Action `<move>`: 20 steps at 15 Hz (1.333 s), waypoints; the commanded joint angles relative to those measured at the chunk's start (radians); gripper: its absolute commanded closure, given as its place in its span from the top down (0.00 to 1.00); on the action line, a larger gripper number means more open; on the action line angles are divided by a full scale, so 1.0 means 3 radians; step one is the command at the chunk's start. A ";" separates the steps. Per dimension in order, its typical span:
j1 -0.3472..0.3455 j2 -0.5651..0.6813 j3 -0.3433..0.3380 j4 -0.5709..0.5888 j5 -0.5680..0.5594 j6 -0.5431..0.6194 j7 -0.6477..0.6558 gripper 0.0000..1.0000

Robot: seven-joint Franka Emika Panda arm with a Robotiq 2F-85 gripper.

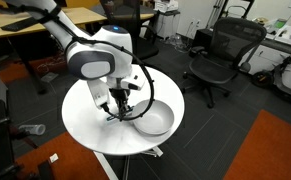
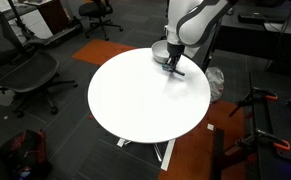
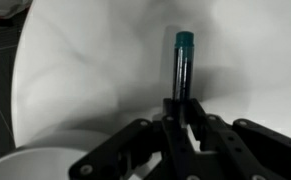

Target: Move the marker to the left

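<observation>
The marker (image 3: 182,66) is a thin dark pen with a teal end. In the wrist view it sticks out from between my gripper's fingers (image 3: 182,108), which are closed on its dark end. In both exterior views my gripper (image 1: 118,105) (image 2: 173,64) is low over the round white table (image 1: 90,120) (image 2: 135,100), next to the grey bowl (image 1: 153,119). In one exterior view the marker (image 2: 176,70) shows as a short dark stick under the fingers. The marker's tip seems to rest on or just above the tabletop.
The grey bowl's rim also shows in the wrist view (image 3: 30,160) at the lower left. Office chairs (image 1: 220,55) (image 2: 30,70) stand around the table. The floor has an orange carpet area (image 1: 270,150).
</observation>
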State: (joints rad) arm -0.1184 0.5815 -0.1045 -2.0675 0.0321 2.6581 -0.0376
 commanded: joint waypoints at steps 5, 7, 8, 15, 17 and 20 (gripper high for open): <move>0.0282 -0.0271 -0.0025 0.0050 -0.0115 -0.0113 0.0319 0.05; 0.0355 -0.0225 -0.0042 0.0162 -0.0106 -0.0130 0.0495 0.05; 0.0385 -0.0179 -0.0046 0.0252 -0.0090 -0.0170 0.0592 0.05; 0.0456 0.0211 -0.0069 0.0994 -0.0079 -0.0659 0.1033 0.05; 0.0432 0.0367 -0.0062 0.1223 -0.0052 -0.0798 0.1093 0.05; 0.0423 0.0612 -0.0087 0.1547 -0.0041 -0.0938 0.1194 0.05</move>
State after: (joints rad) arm 0.0036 0.6847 -0.1161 -1.7249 0.0182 2.4435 0.2747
